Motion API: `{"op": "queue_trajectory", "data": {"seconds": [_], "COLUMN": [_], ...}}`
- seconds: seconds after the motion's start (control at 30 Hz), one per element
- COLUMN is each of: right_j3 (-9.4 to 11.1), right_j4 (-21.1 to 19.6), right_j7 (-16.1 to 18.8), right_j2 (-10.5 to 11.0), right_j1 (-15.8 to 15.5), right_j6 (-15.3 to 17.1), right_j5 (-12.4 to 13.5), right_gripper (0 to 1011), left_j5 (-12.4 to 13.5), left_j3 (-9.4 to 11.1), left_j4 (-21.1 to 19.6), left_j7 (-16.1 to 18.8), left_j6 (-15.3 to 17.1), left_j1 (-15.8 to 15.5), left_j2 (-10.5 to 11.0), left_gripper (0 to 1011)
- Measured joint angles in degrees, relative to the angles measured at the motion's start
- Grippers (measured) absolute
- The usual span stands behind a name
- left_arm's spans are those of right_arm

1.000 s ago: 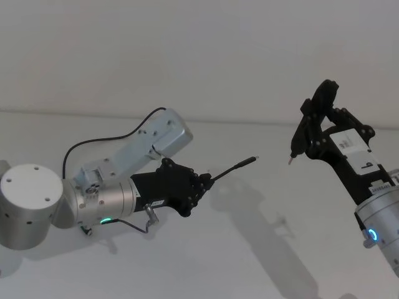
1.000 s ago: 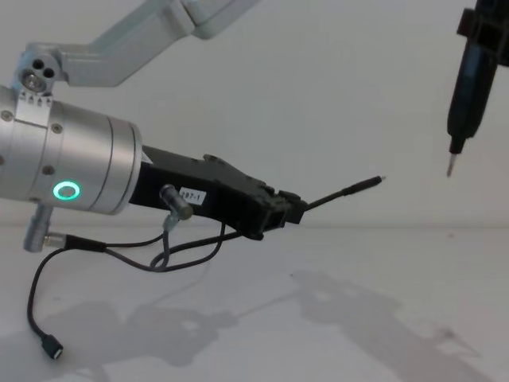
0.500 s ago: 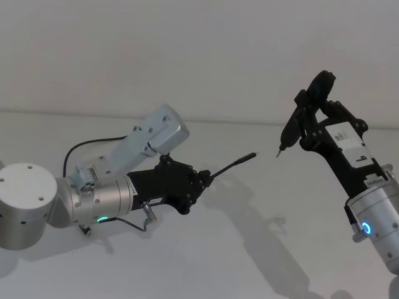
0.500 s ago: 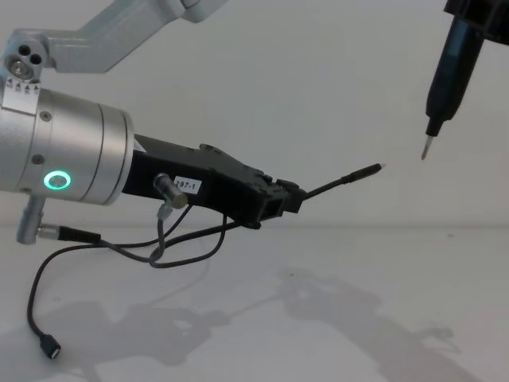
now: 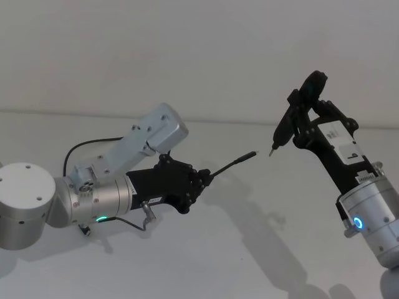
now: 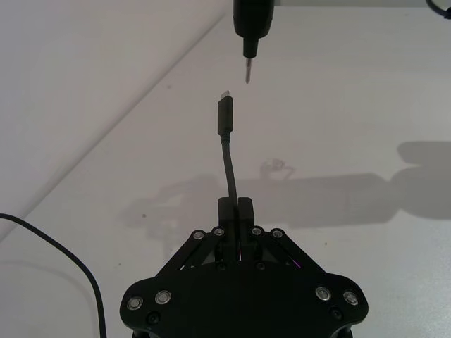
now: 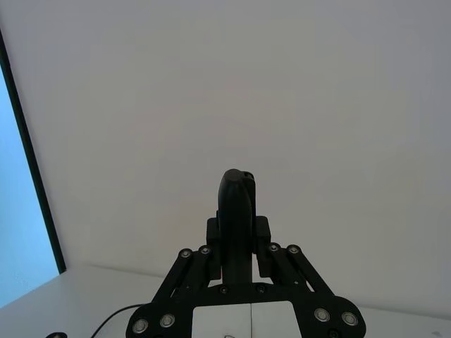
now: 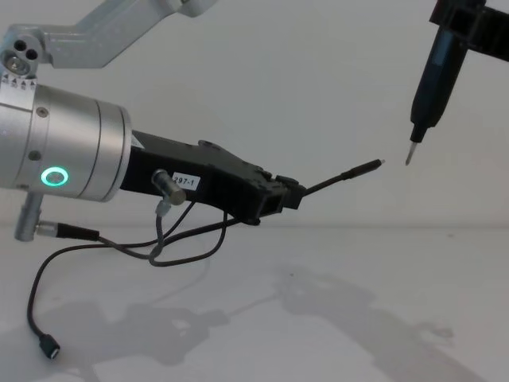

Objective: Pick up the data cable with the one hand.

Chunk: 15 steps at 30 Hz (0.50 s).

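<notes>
- Head view: left end effector [image 5: 202, 180] is clamped on the cable [image 5: 234, 164], plug pointing to two o'clock, well above the counter [image 5: 262, 249]. Right end effector [image 5: 299, 118] grips a pointed tool [image 5: 280, 132], tip just off the plug.
- Left wrist view: jaws pinched on the cable [image 6: 227, 151]; tool [image 6: 248, 28] straight ahead at twelve.
- Right wrist view: jaws closed around the tool [image 7: 236, 204].
- Chest view: cable [image 8: 342, 177] held aloft; its slack droops underneath. Best to keep the grip firm and the plug level.
</notes>
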Motion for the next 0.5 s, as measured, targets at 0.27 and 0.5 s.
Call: {"op": "queue_trajectory", "data": {"seconds": [0.27, 0.5], "right_j3": [-0.4, -0.9], "right_j4": [1.4, 1.9], "right_j7": [0.6, 0.9], "right_j2": [-0.2, -0.3], "right_j1": [1.4, 2.4], "right_j6": [-0.1, 0.1], "right_j5": [0.7, 1.4], "right_gripper": [268, 268], "left_j5": [0.0, -0.1], "left_j3": [-0.1, -0.1], "left_j4": [-0.1, -0.1], "left_j7": [0.0, 0.0], "left_j6": [0.0, 0.0], "left_j1": [0.0, 0.1], "left_j2": [0.0, 0.1], "left_gripper": [39, 39]}}
